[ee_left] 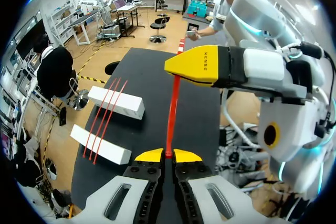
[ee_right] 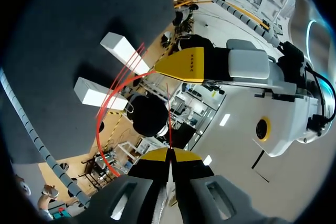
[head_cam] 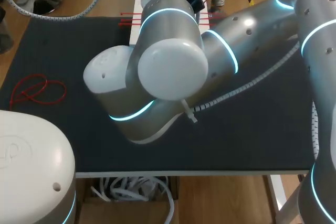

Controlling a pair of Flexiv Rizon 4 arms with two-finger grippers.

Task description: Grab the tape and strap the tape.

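Tape feel: red tape (ee_left: 171, 109) probably light, floppy; hold near ends.
Grip: left end effector (ee_left: 168, 154), right end effector (ee_right: 169, 152) both clamp it.

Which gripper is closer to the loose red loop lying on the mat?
Left. The left gripper stands ahead of the right gripper, and the red loop lies on the mat beyond it, farther from the right one.

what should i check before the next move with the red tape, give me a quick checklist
1. left gripper shut on red tape: ok
2. right gripper shut on the same tape: ok
3. tape runs from one gripper to the other: ok
4. spare tapes lying across white blocks, apart from the held one: ok
5. head view of both grippers: not ok, right arm hides them
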